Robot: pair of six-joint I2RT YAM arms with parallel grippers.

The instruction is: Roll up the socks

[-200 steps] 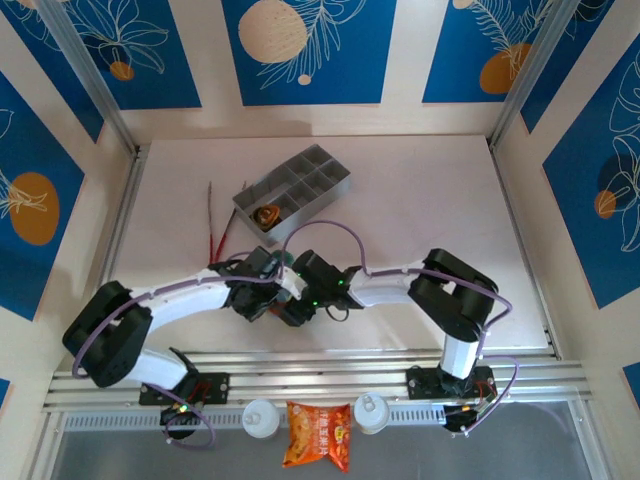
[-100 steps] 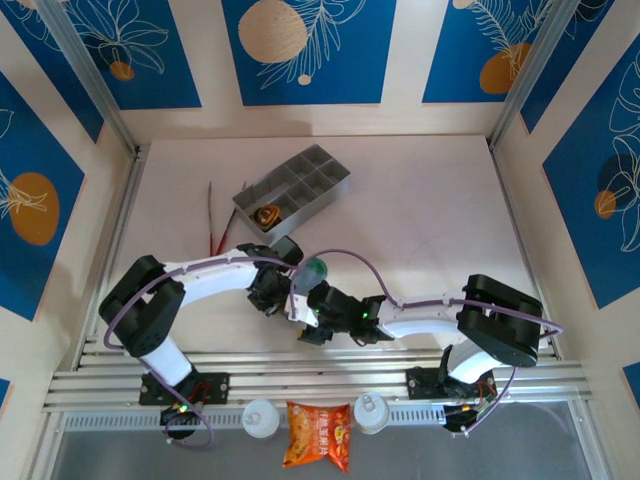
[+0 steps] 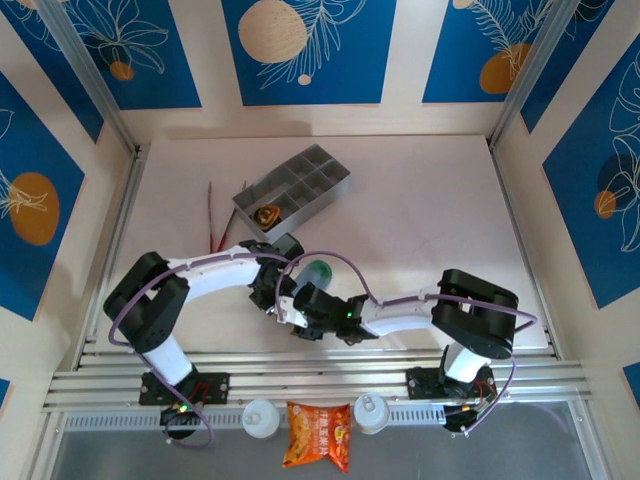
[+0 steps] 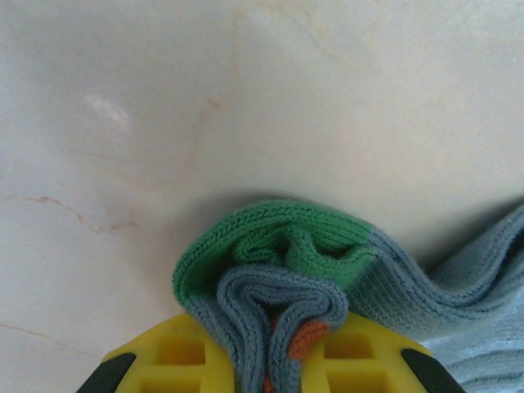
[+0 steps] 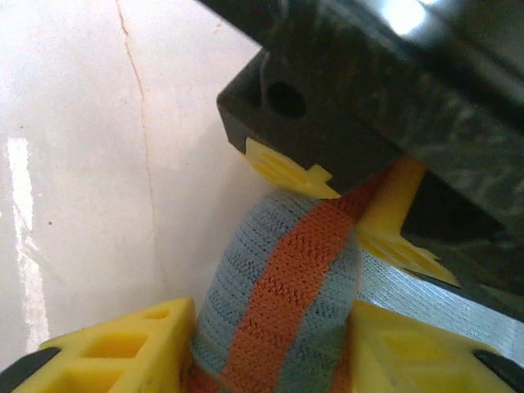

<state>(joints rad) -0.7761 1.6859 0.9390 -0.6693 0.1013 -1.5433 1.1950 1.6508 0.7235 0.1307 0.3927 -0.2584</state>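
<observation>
Grey-blue sock (image 3: 318,268) at the 6 o'clock part of the surface (image 3: 420,200), its green toe (image 4: 270,225) bunched towards 12 o'clock. I judge the main risk to be slip: both grips sit very close together, so an uneven pull or twist could drag the fabric free and let the fold unroll, or knock the fingers together. The left end effector (image 4: 278,360) is closed on the folded toe end, and the right end effector (image 5: 270,344) is closing on the orange cuff (image 5: 295,278).
</observation>
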